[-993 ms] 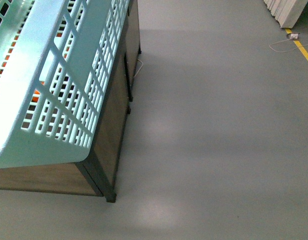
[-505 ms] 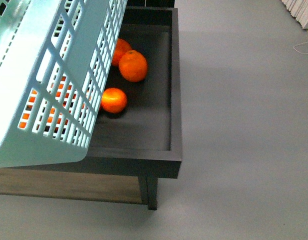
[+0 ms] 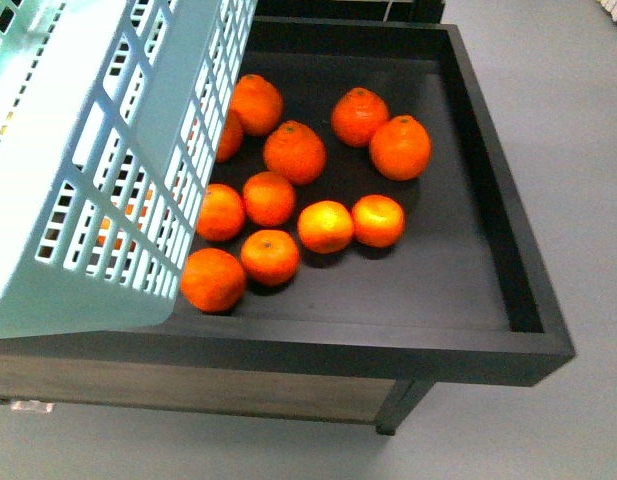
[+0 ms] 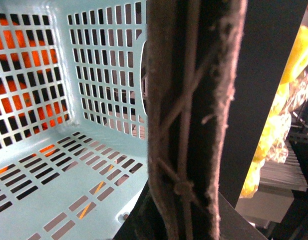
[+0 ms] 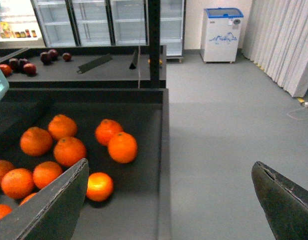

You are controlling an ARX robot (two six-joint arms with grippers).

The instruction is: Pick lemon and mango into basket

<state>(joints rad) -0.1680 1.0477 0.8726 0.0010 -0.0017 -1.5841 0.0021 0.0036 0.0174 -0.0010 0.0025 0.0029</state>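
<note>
In the front view the basket (image 3: 98,150) hangs tilted across the left side, above the near-left corner of a dark tray (image 3: 388,355) full of round oranges (image 3: 294,152); neither arm shows here, and no lemon or mango lies among the fruit. In the left wrist view the basket's slotted floor (image 4: 69,190) is bare, with orange showing through the walls; the brown handle (image 4: 188,125) runs right before the lens, yet whether the left gripper is clamped on it I cannot tell; something yellow in clear wrap (image 4: 273,135) sits at the edge, too blurred to name. In the right wrist view the right gripper (image 5: 169,165) is spread wide and empty over the tray's edge, the oranges (image 5: 122,147) below it; dark red fruits (image 5: 21,65) lie on a farther table. I judge the search to be in hand, nothing gathered yet; the next move calls for finding the lemon first, since these are the wrong fruit.
</note>
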